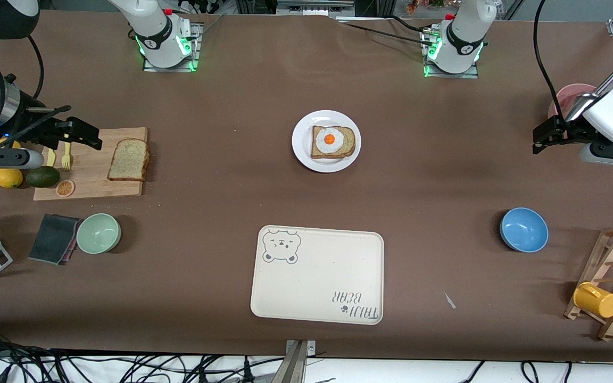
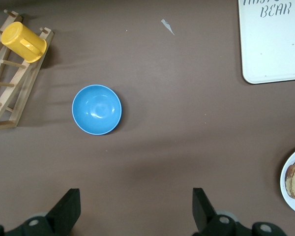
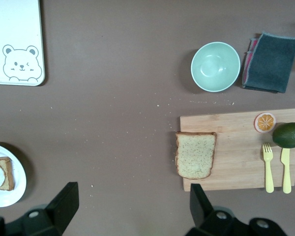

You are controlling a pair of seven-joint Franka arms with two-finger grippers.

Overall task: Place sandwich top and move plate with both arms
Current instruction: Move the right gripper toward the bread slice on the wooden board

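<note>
Two arms, both hanging at the table ends, neither touching anything.

Right gripper (image 1: pixel 80 133): over the cutting board (image 1: pixel 93 181), at the edge toward the right arm's end, above the yellow fork (image 1: pixel 65 157). Its fingers (image 3: pixel 64 204) are spread wide with nothing between them.

Left gripper (image 1: pixel 543 137): over bare table (image 1: pixel 445 175) at the left arm's end, next to a pink bowl (image 1: pixel 562 98). Its fingers (image 2: pixel 69 209) are spread wide too, nothing held.

Clock positions below take the front view with the plate as dial centre.

Plate (image 1: pixel 302 154): mid-table, carrying a bread slice with fried egg (image 1: pixel 333 142).

Sandwich top (image 1: pixel 129 159): at 9 o'clock, well apart from the plate. It lies flat on the cutting board, at the board's end nearest the plate, and is not yet on the egg slice.

Also on the board: an orange slice (image 1: pixel 65 188) and an avocado (image 1: pixel 42 176) at its edge. A lemon (image 1: pixel 7 177) sits just beside the avocado.

Bear tray (image 1: pixel 317 276): at 6 o'clock, nearer the front camera.

Green bowl (image 1: pixel 98 233): about 8 o'clock, a dark cloth (image 1: pixel 54 238) touching it.

Blue bowl (image 1: pixel 523 230): about 4 o'clock.

Wooden rack (image 1: pixel 612 276): also about 4 o'clock, farther out than the blue bowl, with a yellow cup (image 1: pixel 596 299) on it.
</note>
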